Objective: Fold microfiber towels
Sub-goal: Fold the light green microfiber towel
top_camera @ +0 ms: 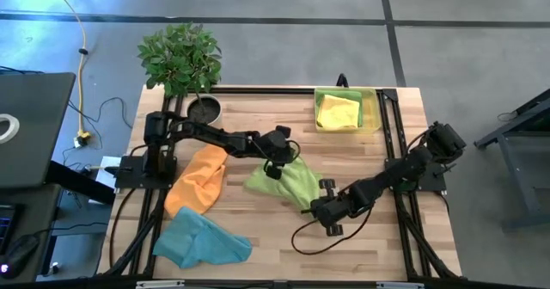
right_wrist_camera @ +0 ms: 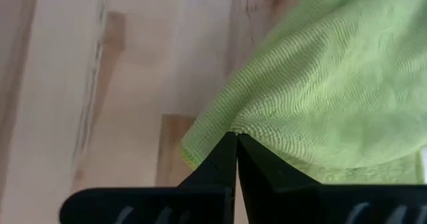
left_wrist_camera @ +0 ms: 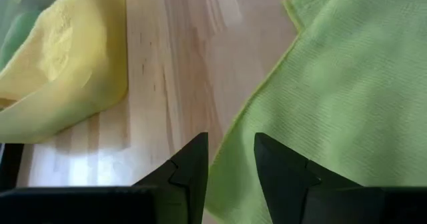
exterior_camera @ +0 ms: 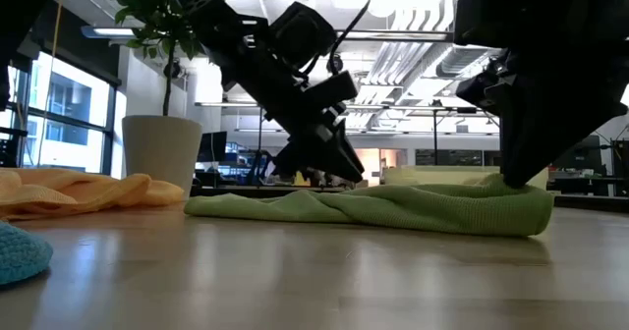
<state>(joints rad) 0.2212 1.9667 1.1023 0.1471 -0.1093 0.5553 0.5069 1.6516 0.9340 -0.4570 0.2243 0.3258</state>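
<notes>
A lime green towel [top_camera: 288,181] lies crumpled on the wooden table [top_camera: 258,117] at its middle. My left gripper [top_camera: 273,167] is open just over the towel's far left edge [left_wrist_camera: 247,117]. One finger is over the cloth and one is over bare wood. My right gripper [top_camera: 316,206] is shut on the towel's near right end. An orange towel [top_camera: 198,181] and a light blue towel [top_camera: 202,242] lie bunched at the near left. A yellow towel [top_camera: 338,111] lies in the tray [top_camera: 375,113], on another green towel [top_camera: 348,94]. My left gripper [left_wrist_camera: 230,144] stands astride the lime green towel's edge; I cannot tell whether its fingertips touch the cloth. My right gripper [right_wrist_camera: 235,139] pinches a small raised ridge of the towel [right_wrist_camera: 250,127] at its edge between the two fingertips, slanting down from the near right. The towel's right end [exterior_camera: 521,197] is bunched up under the fingers, and the rest lies slack on the table.
A potted plant [top_camera: 182,57] stands at the far left corner, its pot [top_camera: 204,110] close to my left arm. The translucent yellow tray stands at the far right. There is bare wood between the tray and the green towel and along the near right edge.
</notes>
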